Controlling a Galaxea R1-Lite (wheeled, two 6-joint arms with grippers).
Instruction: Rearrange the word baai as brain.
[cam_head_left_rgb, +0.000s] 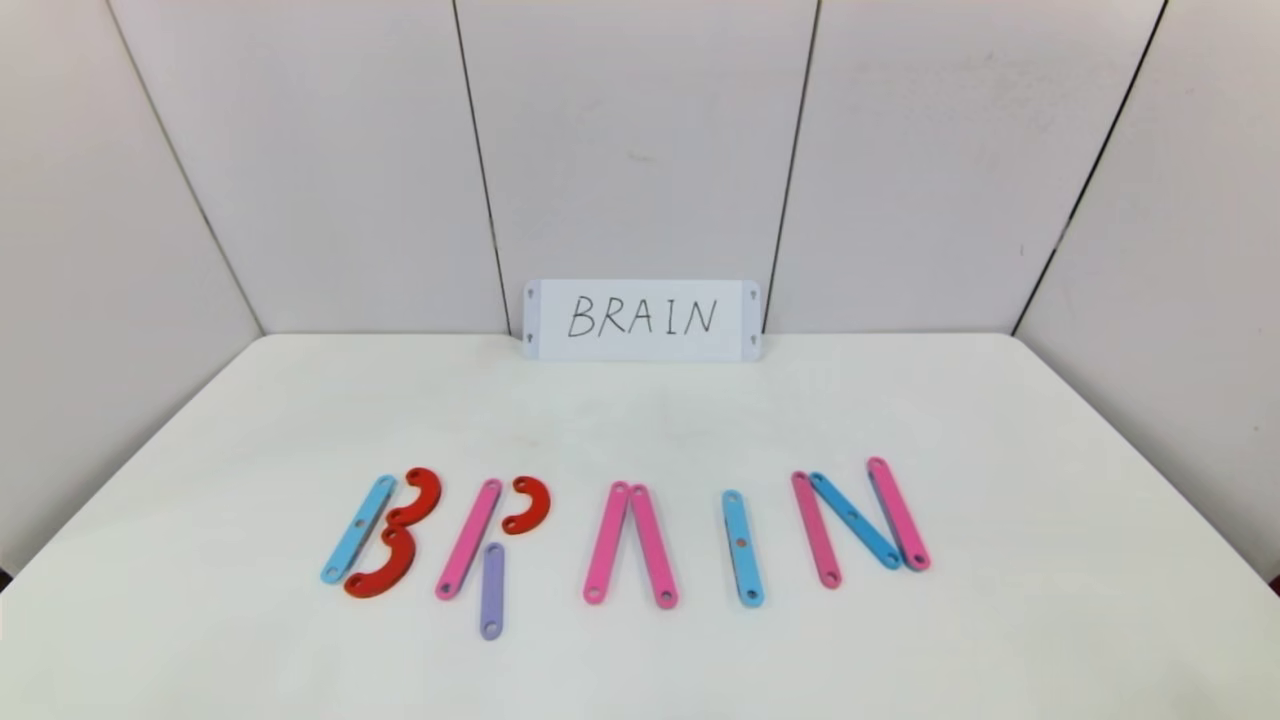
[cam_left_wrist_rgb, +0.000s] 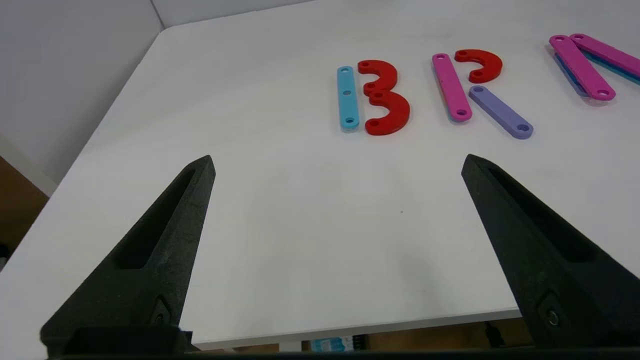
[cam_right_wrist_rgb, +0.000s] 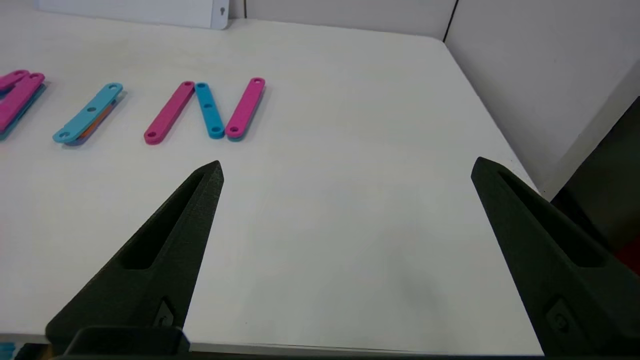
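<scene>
Lying flat on the white table (cam_head_left_rgb: 1050, 480), the word (cam_head_left_rgb: 625, 535) sat well ahead of both grippers, nearer the table's middle than the near edge over which they hung. The left gripper (cam_left_wrist_rgb: 337, 165) held its two black, pointed, rough-grained fingers (cam_left_wrist_rgb: 165, 240) wide apart with nothing between them; beyond its tips were a light-blue strip (cam_left_wrist_rgb: 347, 98) beside two stacked red arcs (cam_left_wrist_rgb: 385, 97), then a pink strip (cam_left_wrist_rgb: 451, 87) with a single red arc (cam_left_wrist_rgb: 481, 64) at its top and a purple strip (cam_left_wrist_rgb: 501, 111) slanting away below. The right gripper (cam_right_wrist_rgb: 347, 167) was likewise spread open and empty, and ahead of it, off toward the other arm, lay a pink strip (cam_right_wrist_rgb: 169, 112), a blue strip (cam_right_wrist_rgb: 209, 110) and another pink strip (cam_right_wrist_rgb: 245, 107) in a zigzag, with a lone blue strip (cam_right_wrist_rgb: 89, 113) past them. The pieces were thin, smooth plastic with rounded ends and small holes. A white card (cam_head_left_rgb: 641, 320) with handwritten letters stood against the far wall.
</scene>
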